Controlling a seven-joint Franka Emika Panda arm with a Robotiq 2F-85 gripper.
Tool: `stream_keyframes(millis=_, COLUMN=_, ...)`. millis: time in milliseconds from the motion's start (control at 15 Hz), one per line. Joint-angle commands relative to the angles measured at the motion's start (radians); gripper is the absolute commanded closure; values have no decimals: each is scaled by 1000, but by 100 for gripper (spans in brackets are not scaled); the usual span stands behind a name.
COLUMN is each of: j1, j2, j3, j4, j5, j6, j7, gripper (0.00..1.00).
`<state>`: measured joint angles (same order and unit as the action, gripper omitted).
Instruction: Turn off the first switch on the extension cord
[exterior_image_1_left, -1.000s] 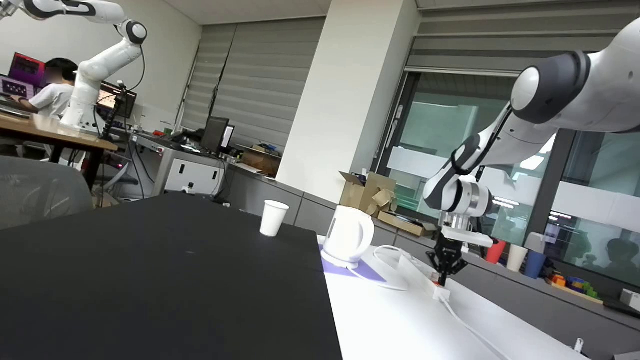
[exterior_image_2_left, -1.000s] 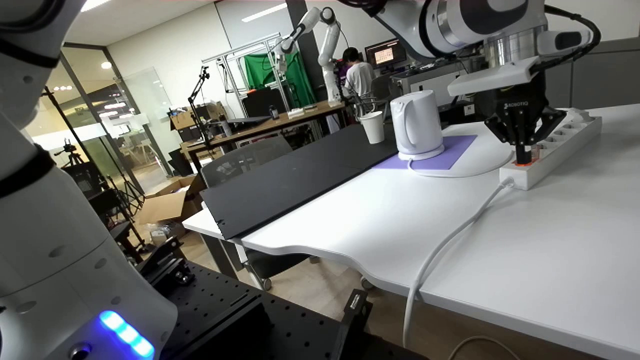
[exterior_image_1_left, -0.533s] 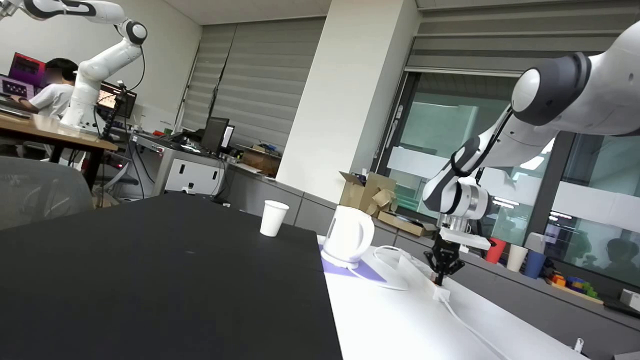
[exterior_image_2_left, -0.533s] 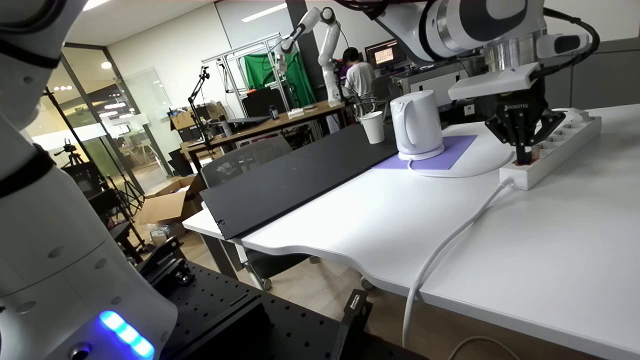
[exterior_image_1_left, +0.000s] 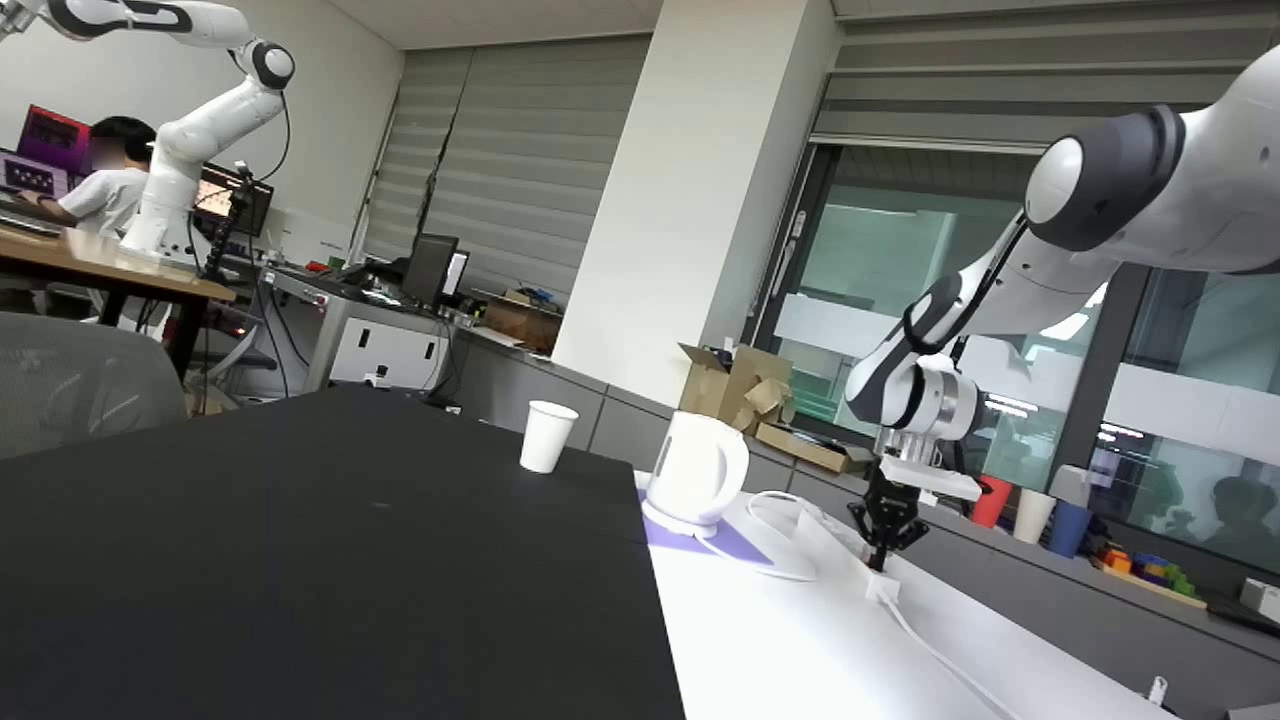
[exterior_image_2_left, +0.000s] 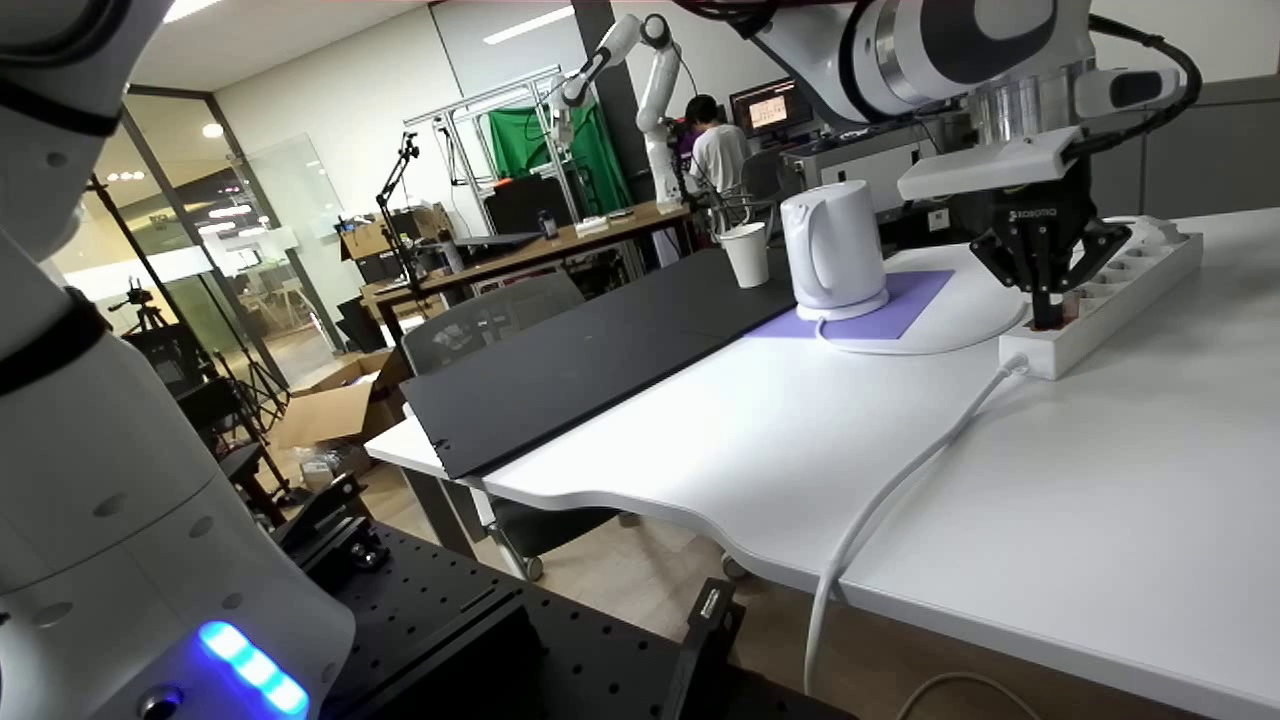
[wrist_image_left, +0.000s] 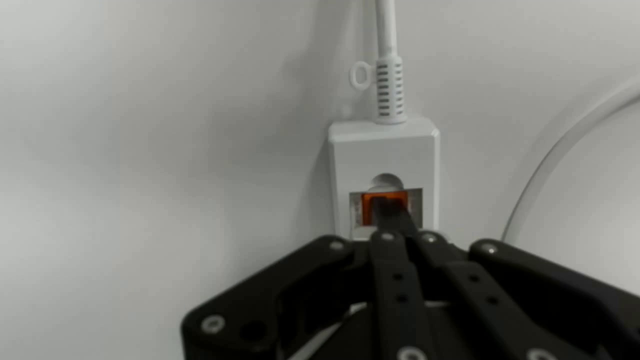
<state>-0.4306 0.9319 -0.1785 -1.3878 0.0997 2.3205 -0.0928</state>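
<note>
The extension cord is a long, low white power strip lying on the white table. It shows in both exterior views (exterior_image_1_left: 883, 588) (exterior_image_2_left: 1125, 310), and its cable end shows in the wrist view (wrist_image_left: 385, 155). An orange switch (wrist_image_left: 367, 210) sits near that cable end and looks dark orange. My gripper (wrist_image_left: 391, 207) points straight down with its fingers together and nothing between them. Its fingertips are on the switch and hide much of it. In both exterior views the gripper (exterior_image_1_left: 878, 560) (exterior_image_2_left: 1047, 315) stands over the near end of the strip. Sockets line the strip beyond it.
A white kettle (exterior_image_2_left: 835, 250) stands on a purple mat (exterior_image_2_left: 925, 300) beside the strip; its cord curves over the table. A paper cup (exterior_image_2_left: 746, 255) stands on a black board (exterior_image_2_left: 600, 360). The strip's white cable (exterior_image_2_left: 890, 490) hangs over the table edge.
My gripper has dipped and shifted very slightly during the last second. The switch's bright orange glow from one second ago is dimmer from half a second ago onward. Nothing else has moved.
</note>
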Motion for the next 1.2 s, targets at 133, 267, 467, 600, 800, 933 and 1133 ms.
stream_keyframes(millis=133, j1=26, j2=-9, j3=5, j4=-116, j5=-55, j6=159, j7=-78, gripper=100)
stream_keyframes(millis=267, j1=38, j2=-30, j3=0, j4=-186, j5=-99, j6=257, j7=-121, gripper=100)
stream_keyframes(millis=467, j1=53, j2=-63, j3=-5, j4=-277, j5=-156, j6=374, j7=-150, gripper=100)
stream_keyframes(millis=600, j1=79, j2=-84, j3=-25, j4=-305, j5=-186, j6=413, j7=-120, gripper=100)
stream_keyframes(millis=800, j1=142, j2=-99, j3=-83, j4=-298, j5=-223, j6=392, j7=-54, gripper=100)
stream_keyframes(millis=933, j1=200, j2=-112, j3=-131, j4=-275, j5=-245, j6=322, j7=10, gripper=100)
stream_keyframes(millis=1133, j1=285, j2=-134, j3=-199, j4=-226, j5=-295, j6=176, j7=100, gripper=100)
